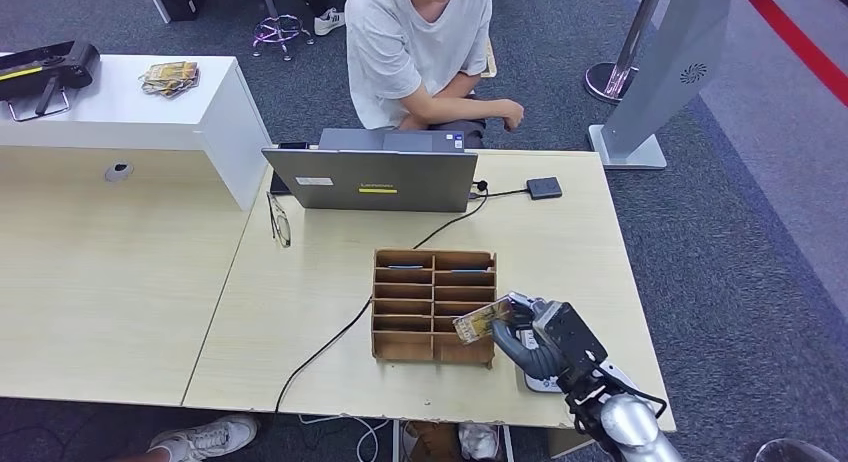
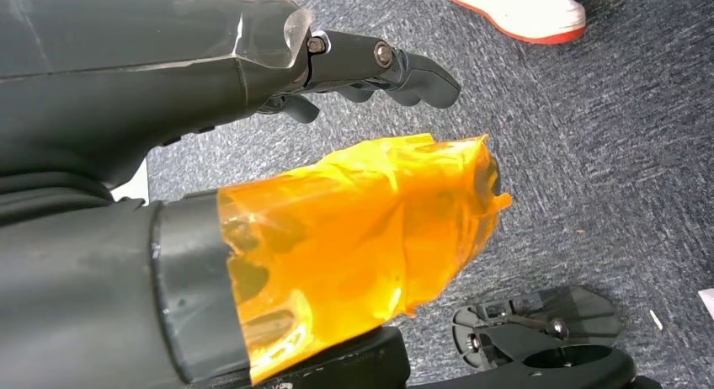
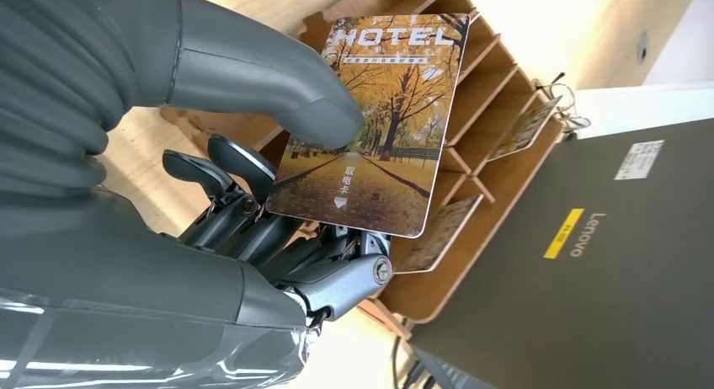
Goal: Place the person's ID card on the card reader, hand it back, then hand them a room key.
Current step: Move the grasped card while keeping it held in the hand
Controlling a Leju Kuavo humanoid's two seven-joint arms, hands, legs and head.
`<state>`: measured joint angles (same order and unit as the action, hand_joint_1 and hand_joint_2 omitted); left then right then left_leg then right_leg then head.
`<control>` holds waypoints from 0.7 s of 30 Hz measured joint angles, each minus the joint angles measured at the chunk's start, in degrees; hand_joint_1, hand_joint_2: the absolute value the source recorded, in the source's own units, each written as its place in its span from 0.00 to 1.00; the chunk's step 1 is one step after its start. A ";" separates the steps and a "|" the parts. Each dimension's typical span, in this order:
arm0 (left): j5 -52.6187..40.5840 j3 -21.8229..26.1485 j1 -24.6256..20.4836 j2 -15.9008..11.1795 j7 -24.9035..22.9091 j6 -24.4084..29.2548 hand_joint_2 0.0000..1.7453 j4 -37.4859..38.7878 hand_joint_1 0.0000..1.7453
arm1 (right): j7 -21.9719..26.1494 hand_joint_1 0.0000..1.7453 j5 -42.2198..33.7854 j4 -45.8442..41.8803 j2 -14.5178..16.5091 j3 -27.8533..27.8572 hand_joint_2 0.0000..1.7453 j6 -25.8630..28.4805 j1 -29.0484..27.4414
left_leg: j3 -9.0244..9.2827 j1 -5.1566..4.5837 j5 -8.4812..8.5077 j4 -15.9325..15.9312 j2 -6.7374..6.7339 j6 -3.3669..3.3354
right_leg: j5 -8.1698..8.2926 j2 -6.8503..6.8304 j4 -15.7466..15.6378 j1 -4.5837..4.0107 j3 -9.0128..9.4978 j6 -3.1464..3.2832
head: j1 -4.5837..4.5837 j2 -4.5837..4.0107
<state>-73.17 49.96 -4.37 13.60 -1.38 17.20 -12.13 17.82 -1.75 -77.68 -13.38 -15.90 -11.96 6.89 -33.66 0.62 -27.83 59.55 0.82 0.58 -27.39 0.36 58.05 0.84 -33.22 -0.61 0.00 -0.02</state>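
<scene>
The right hand (image 1: 545, 337) pinches the autumn-printed hotel key card (image 3: 370, 124) beside the wooden slotted card box (image 1: 434, 304), probably ready to pass across; the left hand (image 2: 253, 61) seemingly hangs empty.

My right hand (image 3: 253, 229) is dark grey with a paler grey thumb, and the room key (image 3: 375, 124) it holds carries a picture of yellow autumn trees under white "HOTEL" lettering. My left hand (image 2: 253, 153) is dark grey too, its thumb wrapped in translucent orange tape. The card rack (image 1: 434, 304) is brown wood on a pale wood-grain tabletop (image 1: 300, 312). The laptop (image 1: 372, 178) is grey with a yellow strip. The carpet (image 1: 760, 242) is blue-grey. The person (image 1: 410, 42) wears a white shirt.
</scene>
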 joint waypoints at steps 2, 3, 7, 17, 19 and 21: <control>-0.06 0.00 0.00 0.00 0.00 -0.01 0.00 0.00 0.00 | -0.24 1.00 0.07 0.22 -0.31 0.05 1.00 -0.05 -0.20 | 0.00 0.00 0.00 0.00 0.00 0.00 | 0.00 0.00 0.00 0.00 0.00 0.00 | -0.01 0.00; -0.09 0.00 0.00 0.00 0.00 -0.02 0.00 0.00 0.00 | -0.43 1.00 0.11 0.37 -0.47 0.07 1.00 -0.12 -0.26 | 0.00 0.00 0.00 0.00 0.00 0.00 | 0.00 0.00 0.00 0.00 0.00 0.00 | -0.01 0.00; -0.27 0.00 0.00 0.00 0.00 0.00 0.00 0.00 0.00 | -1.04 1.00 0.20 1.05 -1.22 0.08 1.00 -0.84 -0.40 | 0.00 0.00 0.00 0.00 0.00 0.00 | 0.00 0.00 0.00 0.00 0.00 0.00 | 0.00 0.00; -0.48 0.01 0.00 -0.02 0.00 -0.12 0.00 0.00 0.00 | -1.56 1.00 0.18 2.43 -2.29 0.10 1.00 -1.04 -0.49 | 0.00 0.00 0.00 0.00 0.00 0.00 | 0.00 0.00 0.00 0.00 0.00 0.00 | 0.00 0.00; -0.52 0.00 0.00 -0.02 0.00 -0.19 0.00 0.00 0.00 | -1.66 1.00 0.16 2.63 -2.42 0.10 1.00 -1.04 -0.49 | 0.00 0.00 0.00 0.00 0.00 0.00 | 0.00 0.00 0.00 0.00 0.00 0.00 | 0.00 0.00; -0.56 0.01 0.00 -0.02 0.00 -0.22 0.00 0.00 0.00 | -1.75 1.00 0.14 2.80 -2.58 0.11 1.00 -1.04 -0.49 | 0.00 0.00 0.00 0.00 0.00 0.00 | 0.00 0.00 0.00 0.00 0.00 0.00 | 0.00 0.00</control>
<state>-73.72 49.97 -4.37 13.57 -1.38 16.98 -12.13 16.08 -1.62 -74.88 -15.96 -15.79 -13.00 6.41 -33.66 0.62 -27.83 59.55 0.82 0.58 -27.39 0.36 58.05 0.85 -33.22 -0.61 0.00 -0.02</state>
